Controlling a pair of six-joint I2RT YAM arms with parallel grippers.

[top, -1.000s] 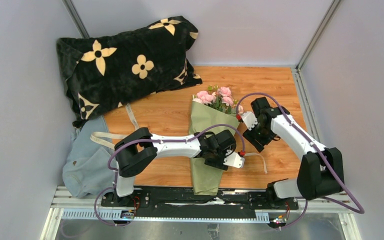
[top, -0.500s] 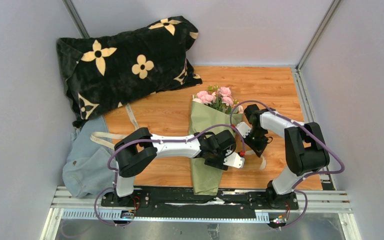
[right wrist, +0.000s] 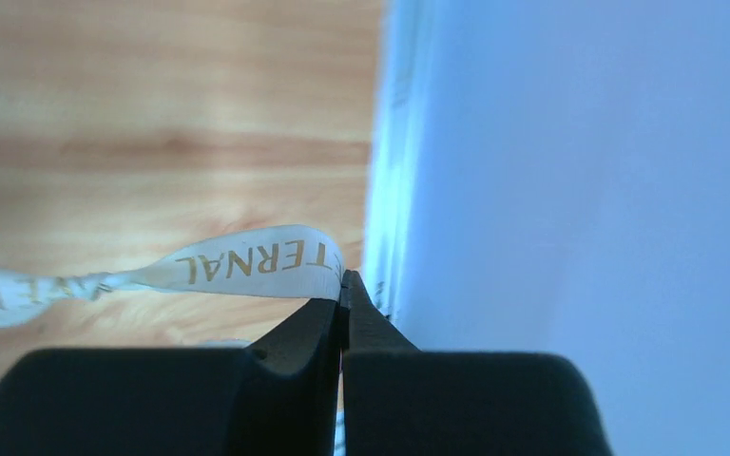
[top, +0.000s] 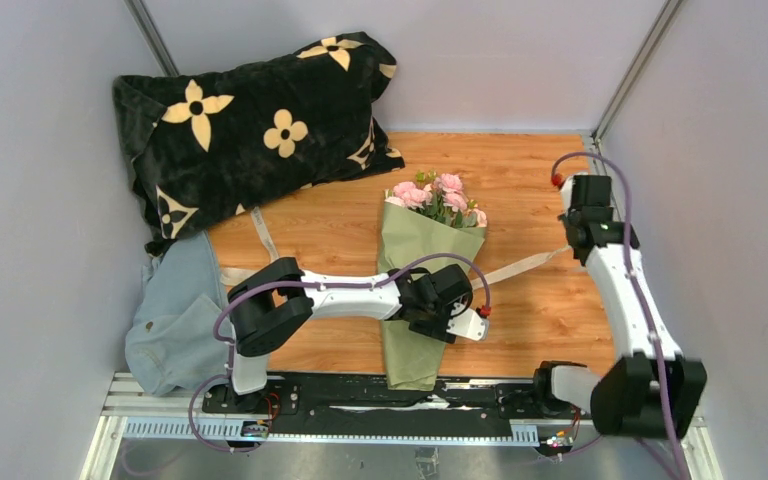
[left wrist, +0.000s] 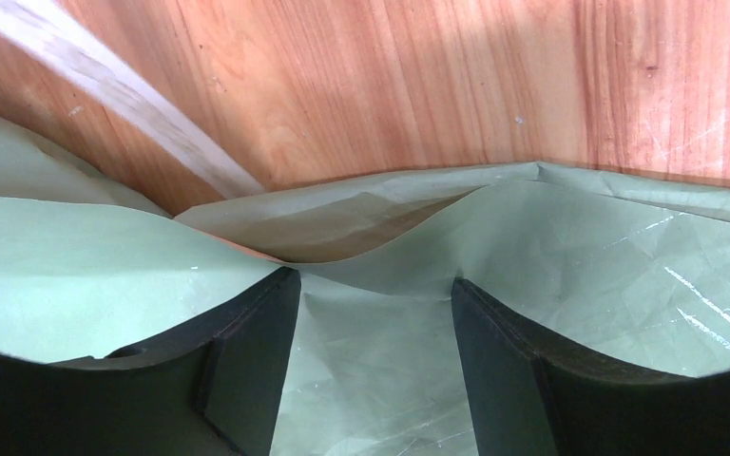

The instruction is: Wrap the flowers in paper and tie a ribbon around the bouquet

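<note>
The bouquet [top: 415, 285] lies lengthwise on the wooden table, olive-green paper [left wrist: 570, 256] wrapped round it and the pink flowers [top: 438, 196] at its far end. My left gripper [top: 452, 312] [left wrist: 373, 281] is pressed down on the middle of the wrap. It is open, with flat paper between its fingers [left wrist: 247, 370]. My right gripper [top: 572, 248] [right wrist: 344, 285] is shut on the end of the cream ribbon [right wrist: 247, 266], which carries gold lettering. The ribbon [top: 520, 266] runs taut from the bouquet to the right edge. More of it shows left of the bouquet [top: 260, 235].
A black pillow [top: 250, 120] with tan flower prints fills the back left. A pale blue-grey cloth [top: 175, 320] lies at the front left. The right wall and its metal rail [top: 608, 200] [right wrist: 580, 171] are close beside the right gripper.
The right gripper has shut on the ribbon beside the bouquet and swung out to the right edge, drawing the ribbon taut. The left arm has stayed put.
</note>
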